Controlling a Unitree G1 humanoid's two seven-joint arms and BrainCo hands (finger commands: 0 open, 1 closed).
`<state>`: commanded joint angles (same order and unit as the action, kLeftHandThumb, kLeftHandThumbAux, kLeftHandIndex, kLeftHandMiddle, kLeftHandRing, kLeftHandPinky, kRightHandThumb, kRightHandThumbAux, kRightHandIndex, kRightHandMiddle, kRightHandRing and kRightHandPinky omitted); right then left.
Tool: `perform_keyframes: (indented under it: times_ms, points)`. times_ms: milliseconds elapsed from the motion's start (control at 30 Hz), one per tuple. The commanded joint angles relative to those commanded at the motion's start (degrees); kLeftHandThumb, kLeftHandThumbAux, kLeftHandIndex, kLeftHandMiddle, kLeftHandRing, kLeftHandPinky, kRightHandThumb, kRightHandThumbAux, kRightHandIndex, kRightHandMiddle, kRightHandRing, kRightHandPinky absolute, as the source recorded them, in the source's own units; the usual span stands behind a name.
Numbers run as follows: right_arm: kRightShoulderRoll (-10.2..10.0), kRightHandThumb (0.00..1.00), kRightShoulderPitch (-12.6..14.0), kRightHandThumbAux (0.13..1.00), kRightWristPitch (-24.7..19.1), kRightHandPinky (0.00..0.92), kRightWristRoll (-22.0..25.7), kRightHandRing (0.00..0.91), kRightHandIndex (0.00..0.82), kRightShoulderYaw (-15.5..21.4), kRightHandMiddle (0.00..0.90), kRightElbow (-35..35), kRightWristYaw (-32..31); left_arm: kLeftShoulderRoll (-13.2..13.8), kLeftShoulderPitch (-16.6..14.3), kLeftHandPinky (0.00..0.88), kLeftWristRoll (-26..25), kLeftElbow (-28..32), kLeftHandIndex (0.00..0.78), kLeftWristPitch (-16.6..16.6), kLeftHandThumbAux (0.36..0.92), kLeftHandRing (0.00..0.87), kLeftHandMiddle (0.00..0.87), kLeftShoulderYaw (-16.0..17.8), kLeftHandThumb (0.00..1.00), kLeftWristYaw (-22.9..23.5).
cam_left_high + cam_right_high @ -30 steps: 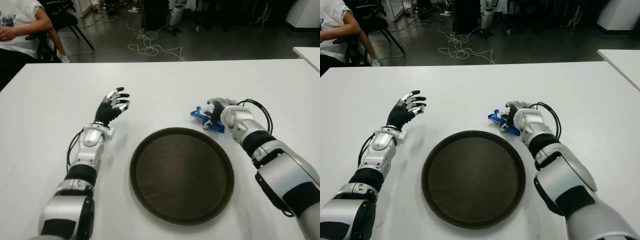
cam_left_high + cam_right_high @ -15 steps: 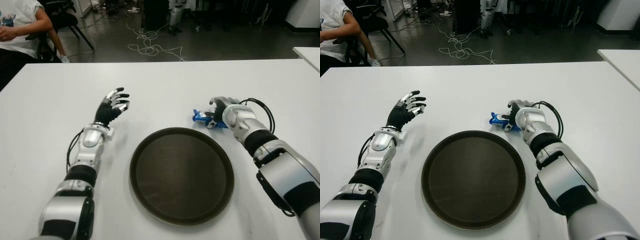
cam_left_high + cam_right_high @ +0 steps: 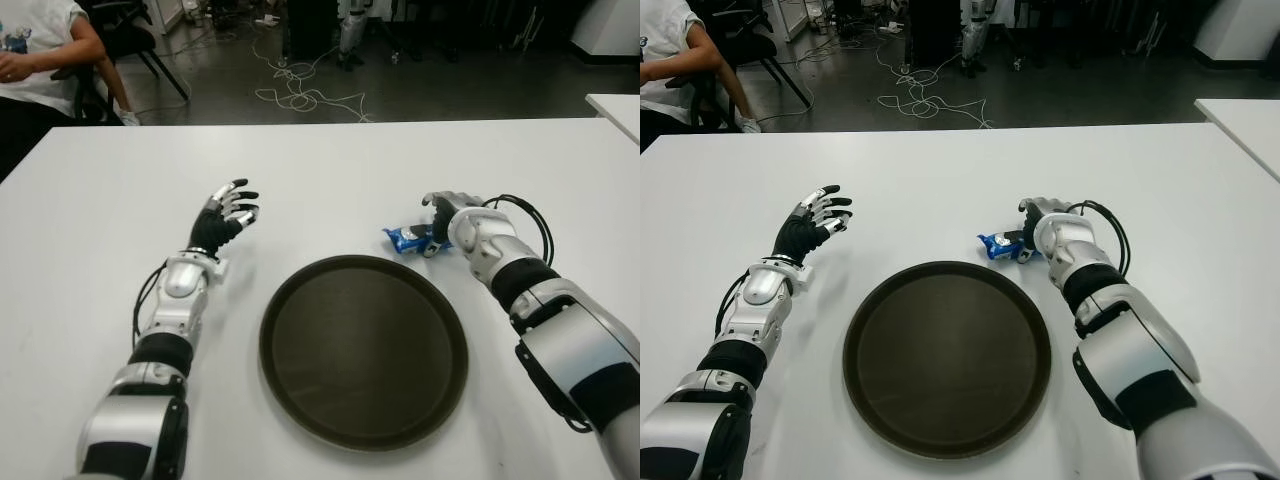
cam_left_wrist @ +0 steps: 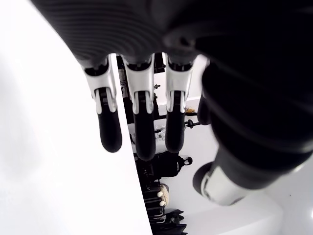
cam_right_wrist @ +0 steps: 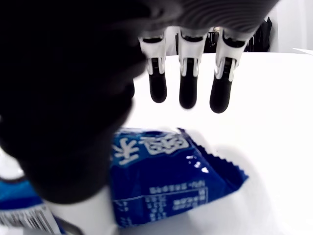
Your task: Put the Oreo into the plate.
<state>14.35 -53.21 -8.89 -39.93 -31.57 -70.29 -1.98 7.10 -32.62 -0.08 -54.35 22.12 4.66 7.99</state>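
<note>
right hand (image 3: pixel 447 218): at the blue oreo packet (image 3: pixel 406 239), fingers (image 5: pixel 188 88) straight out above it, no clear grasp
oreo packet: on the white table (image 3: pixel 330 170), just beyond the plate's far right rim
plate (image 3: pixel 364 350): dark, round, between the arms
left hand (image 3: pixel 225 214): left of the plate, fingers spread, holding nothing

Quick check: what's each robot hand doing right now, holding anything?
Left robot hand: open, fingers spread, holding nothing, left of the plate.
Right robot hand: open over the Oreo packet, fingers extended, not gripping it.
</note>
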Motion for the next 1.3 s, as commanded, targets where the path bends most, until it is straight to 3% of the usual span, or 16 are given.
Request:
perform_keyframes:
  times_ms: [200, 400, 567, 933, 1300]
  points:
    - [0.3, 0.000, 0.3, 0.938, 0.5, 0.596, 0.1, 0.616, 0.339, 0.2, 0.593, 0.1, 0.7, 0.0, 0.1, 0.312, -0.1, 0.1, 0.174, 0.0, 0.795, 0.277, 0.272, 0.1, 0.391, 0.0]
    - [0.5, 0.001, 0.9, 0.919, 1.8, 0.608, 0.3, 0.635, 0.451, 0.3, 0.634, 0.1, 1.8, -0.1, 0.3, 0.312, -0.5, 0.3, 0.163, 0.1, 0.786, 0.278, 0.269, 0.3, 0.396, 0.4]
    - [1.1, 0.001, 2.2, 0.907, 6.1, 0.607, 0.8, 0.632, 0.489, 0.8, 0.640, -0.6, 3.7, 0.1, 0.4, 0.311, 0.0, 0.5, 0.160, 0.4, 0.783, 0.274, 0.267, -0.1, 0.374, 0.3]
    - [2.3, 0.000, 3.2, 0.899, 14.8, 0.567, 1.0, 0.610, 0.478, 1.3, 0.619, -1.0, 5.9, 0.2, 0.3, 0.308, 0.0, 0.0, 0.170, 0.4, 0.775, 0.275, 0.266, -0.3, 0.352, 0.5]
    - [3.5, 0.000, 3.9, 0.877, 23.7, 0.471, 0.9, 0.505, 0.382, 1.2, 0.512, -1.5, 7.1, -0.2, 0.1, 0.312, -0.4, -0.2, 0.166, 0.2, 0.770, 0.279, 0.268, 0.1, 0.367, 0.6]
